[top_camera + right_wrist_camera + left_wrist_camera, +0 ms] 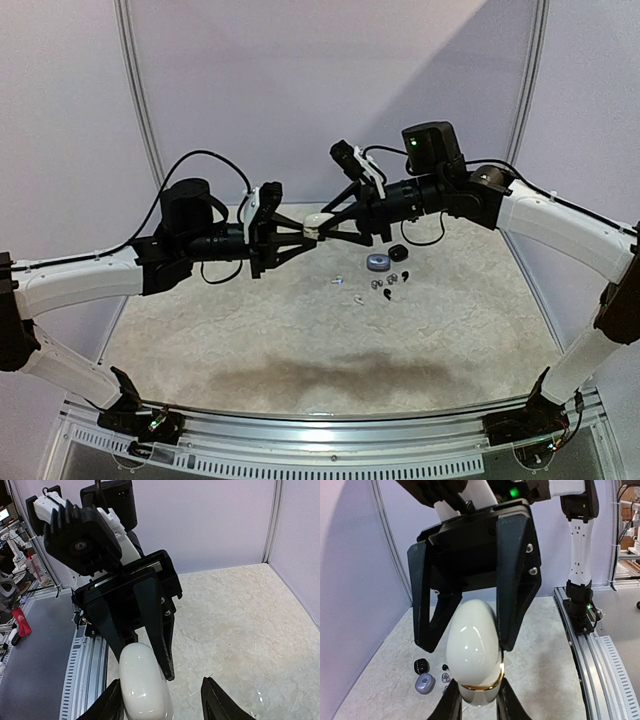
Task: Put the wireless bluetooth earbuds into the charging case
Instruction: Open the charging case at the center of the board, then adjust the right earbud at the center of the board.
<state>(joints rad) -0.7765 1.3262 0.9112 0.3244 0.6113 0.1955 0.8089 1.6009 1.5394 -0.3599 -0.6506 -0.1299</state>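
Tiny bean-sized plastic earbuds [384, 287]: left loose on the pale tabletop [300, 340], right of frame centre, none seen inserted. Glossy white egg-shaped charging case with gold seam [316, 220]: closed, held aloft at centre, clamped by the left gripper [479, 704], straddled by the wide-spread right gripper [161, 706]. Opening and insertion are judged outstanding.

the air over the table [200, 340] at 12 o'clock from its centre is barred by the left gripper [308, 232] and right gripper [323, 226], set tip to tip around the white case [318, 219]. a gap is seen on one side of the white case inside the right gripper's spread fingers; none is seen inside the left's. at 1 o'clock the surface is taken up by a grey case [378, 263], a black case [398, 251] and scattered earbuds [383, 289]. bare surface is seen from 3 round to 11 o'clock. the space is closed by walls [300, 100] at 9, 12 and 3 o'clock.
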